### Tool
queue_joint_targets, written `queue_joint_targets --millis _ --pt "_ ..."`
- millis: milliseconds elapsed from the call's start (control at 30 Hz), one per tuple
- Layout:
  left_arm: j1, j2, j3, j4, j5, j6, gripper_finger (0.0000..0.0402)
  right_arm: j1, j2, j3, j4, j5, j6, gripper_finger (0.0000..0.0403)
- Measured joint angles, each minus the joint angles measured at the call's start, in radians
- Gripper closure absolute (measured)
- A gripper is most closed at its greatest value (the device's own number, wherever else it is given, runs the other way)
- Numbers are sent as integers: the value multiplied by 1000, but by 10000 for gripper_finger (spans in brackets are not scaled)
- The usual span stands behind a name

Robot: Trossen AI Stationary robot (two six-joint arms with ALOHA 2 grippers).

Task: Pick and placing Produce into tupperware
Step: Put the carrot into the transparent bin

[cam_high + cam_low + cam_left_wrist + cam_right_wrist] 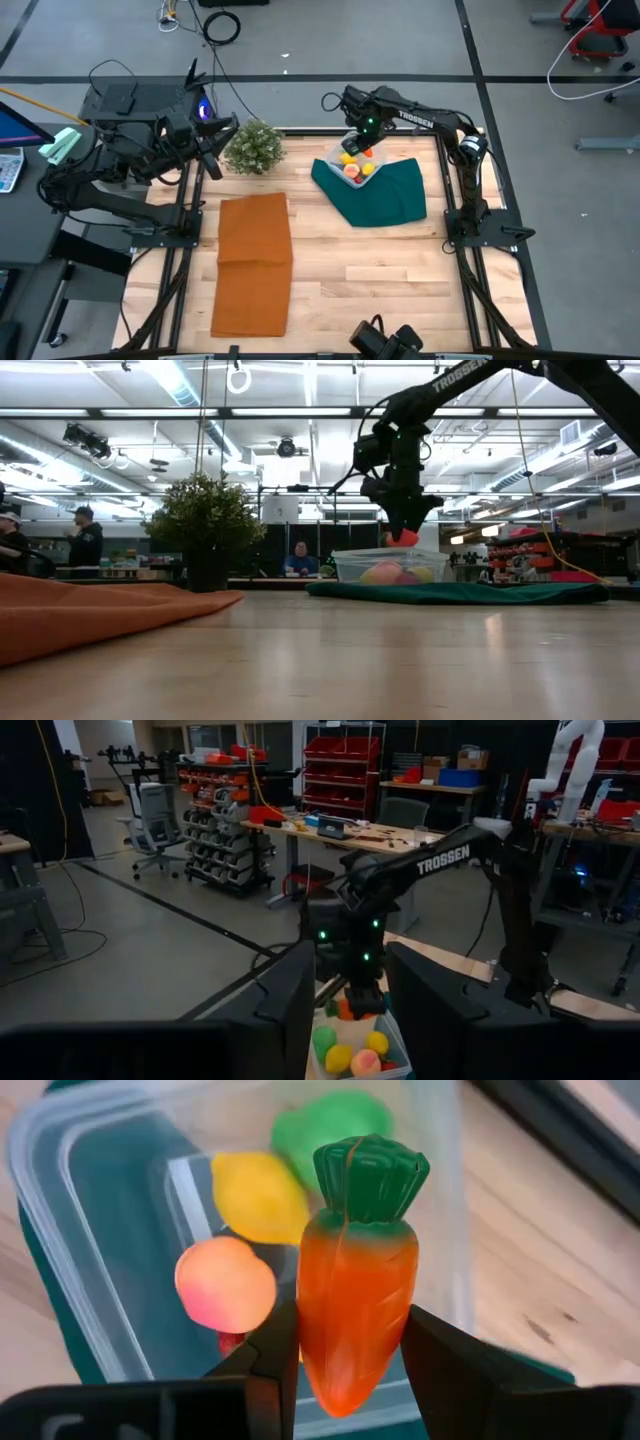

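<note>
My right gripper [350, 1332] is shut on the orange carrot [355, 1300] with the green top. It hangs straight over the clear tupperware [90, 1230], which sits on the dark green cloth [385, 195]. Inside the box lie a yellow lemon [260, 1195], a green ball [320, 1120], a peach ball [225, 1285] and a bit of red strawberry [230, 1343]. In the low view the carrot [402, 539] sits just above the box rim [350, 553]. My left gripper [350, 1010] is open and waits at the table's left edge beside the potted plant. My right gripper pinches the carrot's orange body near its pointed end [345, 1370] between its two fingers, one on each side. The fingers [400, 520] come from above, pointing down, across the carrot. The carrot is lifted clear, its green top [370, 1175] pointing out to the side.
A bushy potted plant [252, 147] stands at the far edge, left of the box. An orange cloth [255, 262] lies on the table's left half. Bare wood [380, 280] lies near and right of it. People [297, 558] show in the room beyond.
</note>
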Motion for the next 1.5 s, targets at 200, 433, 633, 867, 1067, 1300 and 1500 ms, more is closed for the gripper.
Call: queue_joint_targets --millis 200,433,633,867,1067,1300,1500 --pt "0 0 0 0 0 1 275 27 0 -91 74 4 -48 288" --pt "0 0 0 0 0 2 269 36 0 -162 124 32 -61 285" --pt "0 0 0 0 0 2 277 37 0 -170 150 33 -61 278" --pt "0 0 0 0 0 1 278 37 0 -170 151 34 -61 251" --pt "0 0 0 0 0 1 272 42 0 -170 159 39 -59 222" --pt "0 0 0 0 0 1 279 47 0 -170 157 39 -60 195" --pt "0 0 0 0 0 1 275 55 0 -106 107 78 -92 191"
